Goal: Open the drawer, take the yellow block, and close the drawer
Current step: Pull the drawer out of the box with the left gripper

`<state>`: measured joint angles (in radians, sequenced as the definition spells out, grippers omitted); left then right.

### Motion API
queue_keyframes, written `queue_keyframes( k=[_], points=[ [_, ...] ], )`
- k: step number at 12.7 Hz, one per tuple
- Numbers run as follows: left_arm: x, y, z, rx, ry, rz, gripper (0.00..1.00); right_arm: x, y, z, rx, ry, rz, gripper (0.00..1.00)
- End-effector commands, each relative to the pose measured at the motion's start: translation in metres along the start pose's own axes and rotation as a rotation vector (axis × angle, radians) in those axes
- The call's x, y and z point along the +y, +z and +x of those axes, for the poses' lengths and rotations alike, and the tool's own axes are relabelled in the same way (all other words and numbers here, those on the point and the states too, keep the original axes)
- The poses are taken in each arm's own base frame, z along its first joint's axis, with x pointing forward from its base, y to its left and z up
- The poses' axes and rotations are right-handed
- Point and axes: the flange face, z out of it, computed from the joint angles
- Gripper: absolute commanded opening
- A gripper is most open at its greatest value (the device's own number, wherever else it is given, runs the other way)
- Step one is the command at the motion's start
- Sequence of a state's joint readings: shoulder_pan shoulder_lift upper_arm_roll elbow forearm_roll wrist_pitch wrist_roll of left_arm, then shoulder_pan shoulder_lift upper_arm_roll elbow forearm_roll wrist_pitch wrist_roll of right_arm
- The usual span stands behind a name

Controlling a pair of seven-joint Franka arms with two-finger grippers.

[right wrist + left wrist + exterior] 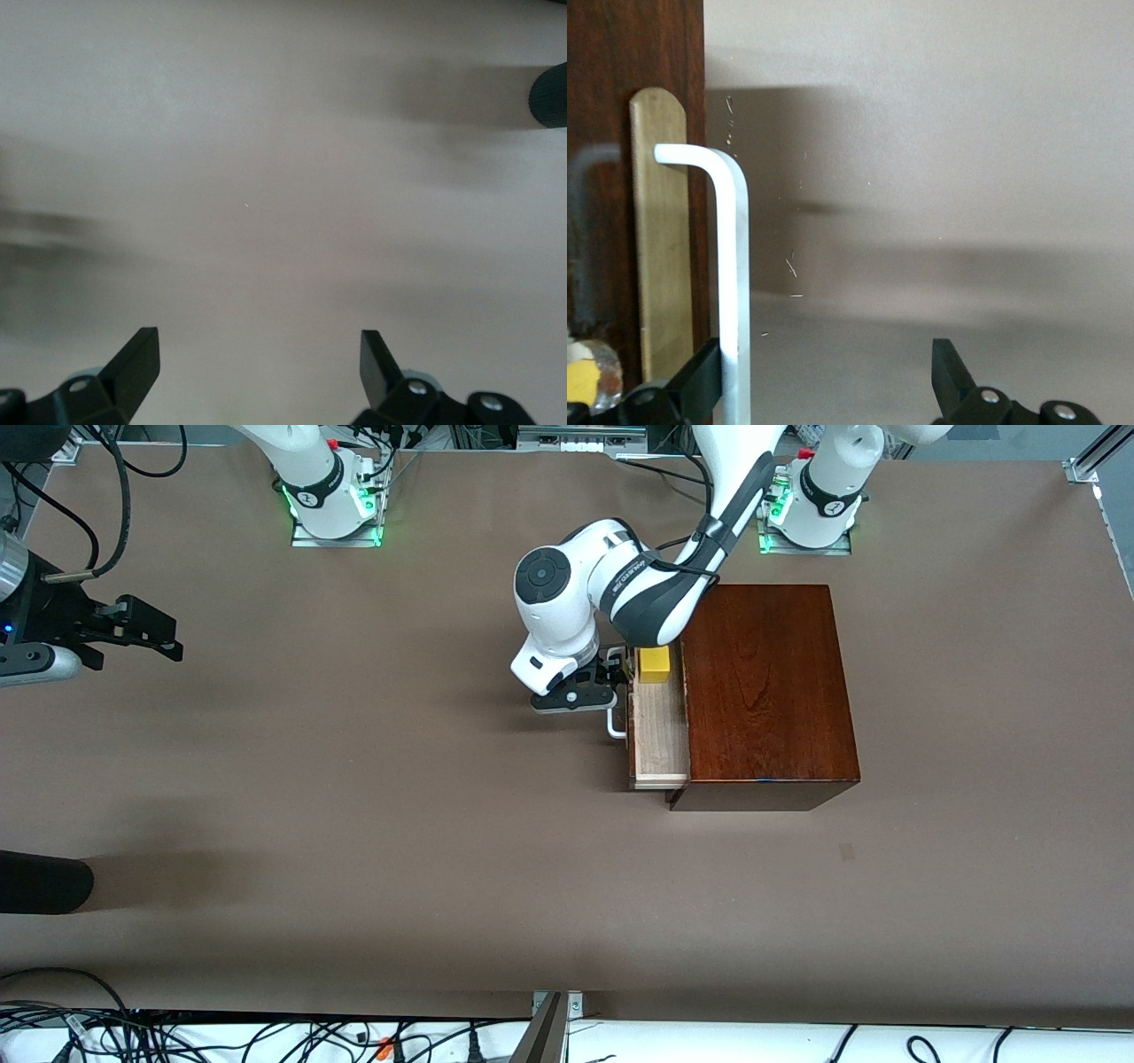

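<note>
The wooden box (769, 691) stands toward the left arm's end of the table (354, 824), its long axis running from 12 to 6 o'clock in the front view. The drawer (658, 735) is pulled partway out of the box's side that faces 9 o'clock, toward the right arm's end of the table, showing a pale strip of its floor. Its long axis also runs from 12 to 6 o'clock. The white handle (613, 724) sticks out from the drawer front toward 9 o'clock.

The yellow block (655, 664) sits in the drawer at its 12 o'clock end, the end farther from the front camera. It lies square to the drawer walls.

The left gripper (611, 682) is low at the handle, its fingers spread apart. In the left wrist view one finger (700, 381) touches or nearly touches the handle bar (732, 283); the contact is hard to judge.

The right gripper (168, 638) waits over bare table at the right arm's end, fingers (133, 363) apart and empty.
</note>
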<state>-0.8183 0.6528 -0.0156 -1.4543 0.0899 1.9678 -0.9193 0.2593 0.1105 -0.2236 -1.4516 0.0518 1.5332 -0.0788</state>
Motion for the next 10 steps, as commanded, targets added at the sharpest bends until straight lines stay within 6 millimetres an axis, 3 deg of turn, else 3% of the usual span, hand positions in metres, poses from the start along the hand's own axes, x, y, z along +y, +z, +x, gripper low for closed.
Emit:
queue_keyframes(
  k=[1, 7, 10],
  points=[
    [0.021, 0.000, -0.008, 0.002, -0.013, -0.055, 1.00, 0.001, -0.001, -0.002, -0.003, 0.003, 0.021, 1.00],
    [0.017, -0.019, 0.001, 0.034, -0.016, -0.088, 1.00, 0.004, -0.002, -0.003, -0.003, 0.006, 0.021, 1.00],
    [0.004, -0.052, 0.003, 0.044, -0.025, -0.093, 1.00, 0.004, -0.002, -0.003, -0.003, 0.005, 0.021, 1.00]
  ],
)
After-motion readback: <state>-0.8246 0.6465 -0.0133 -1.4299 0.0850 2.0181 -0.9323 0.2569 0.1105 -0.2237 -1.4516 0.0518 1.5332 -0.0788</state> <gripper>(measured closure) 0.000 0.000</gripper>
